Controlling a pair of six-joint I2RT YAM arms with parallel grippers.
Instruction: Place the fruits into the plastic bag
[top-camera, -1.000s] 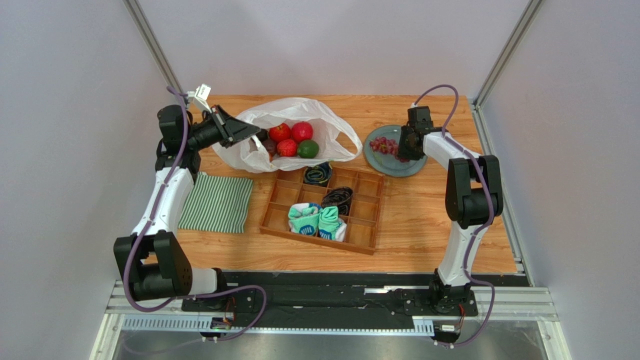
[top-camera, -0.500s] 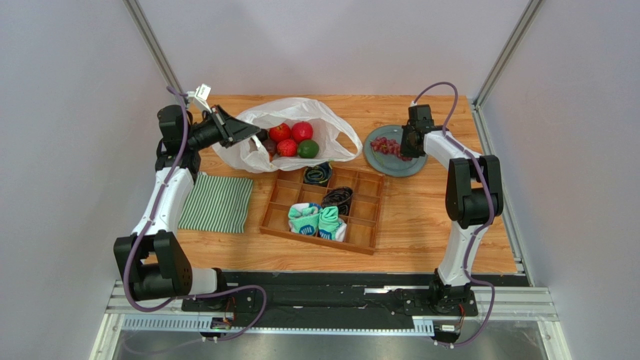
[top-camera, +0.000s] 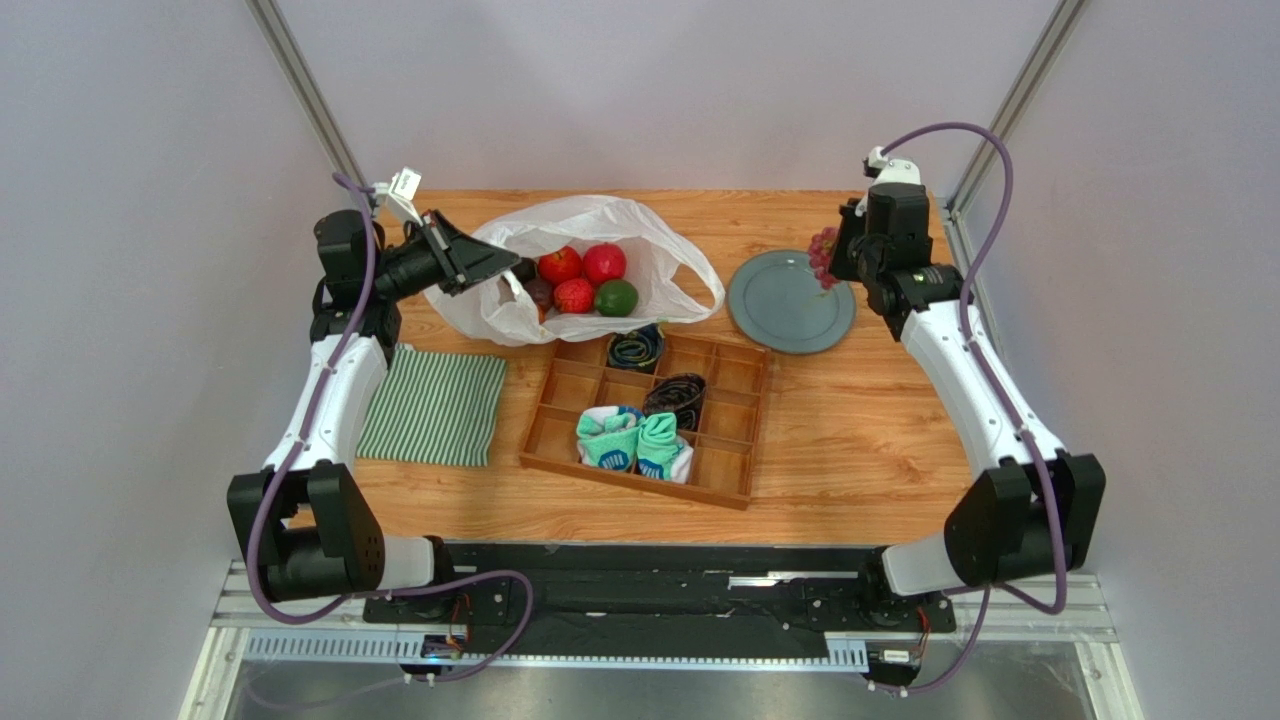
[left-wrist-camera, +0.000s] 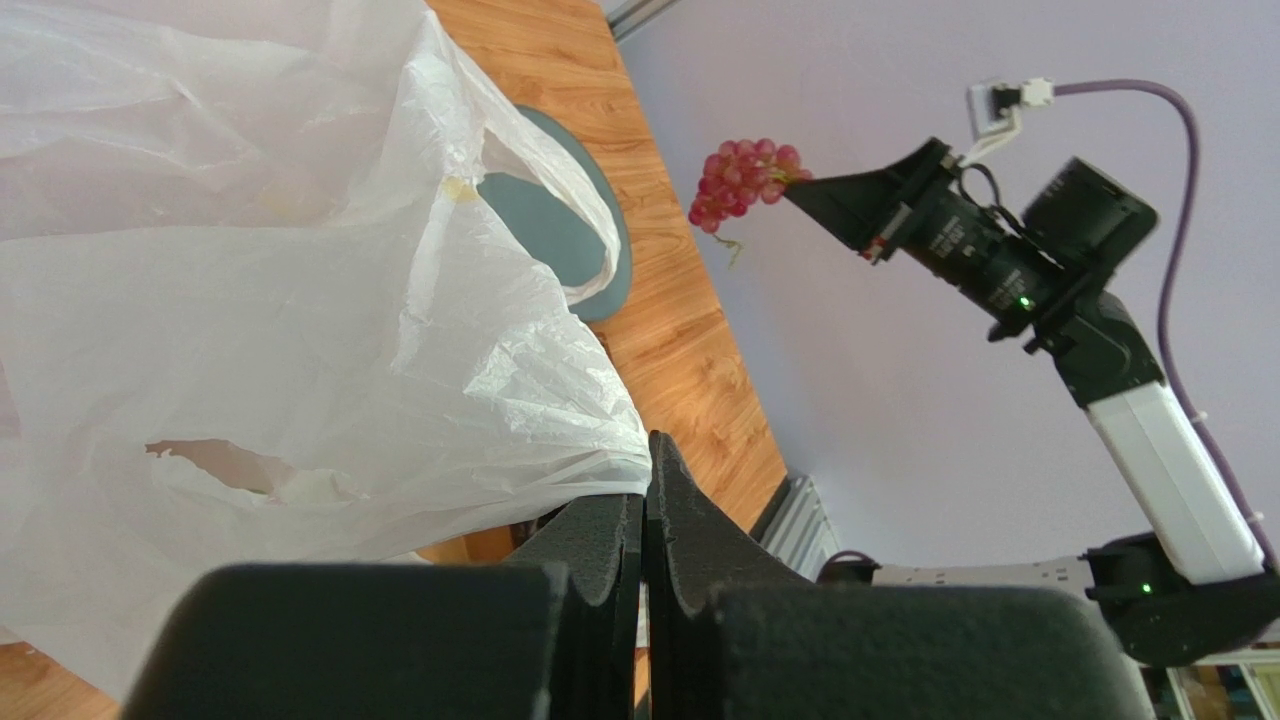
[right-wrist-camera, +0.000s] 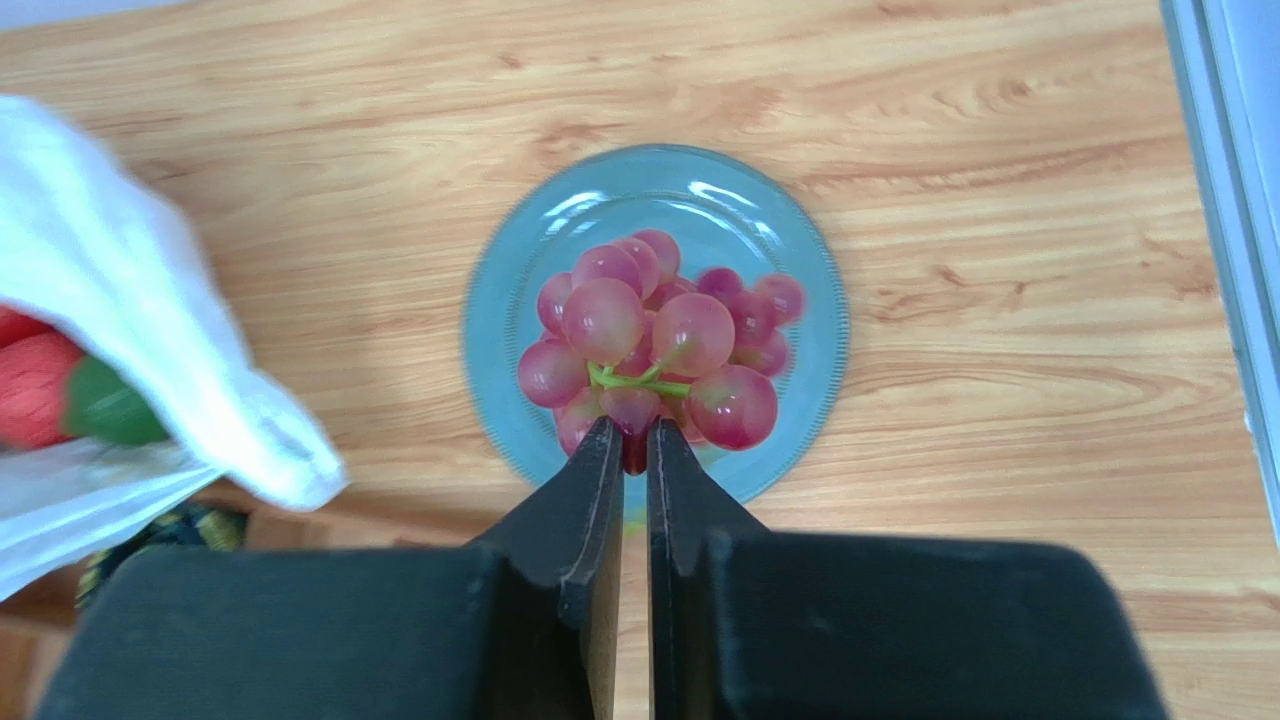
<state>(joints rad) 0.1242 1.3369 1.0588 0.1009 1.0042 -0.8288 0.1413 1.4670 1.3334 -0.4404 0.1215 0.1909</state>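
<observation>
Purple-red grapes hang in your right gripper, pinched tight, up above the blue-grey plate. Your left gripper is closed on the edge of the white bag and holds it open. Next, I think, you carry the grapes over and drop them in with the other fruits. All this sits on a wooden table with plain grey walls.

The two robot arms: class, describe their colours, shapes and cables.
The left arm and right arm have white links and black joints. The left gripper and right gripper are black, tapering wedges. A purple cable runs along each arm.
</observation>
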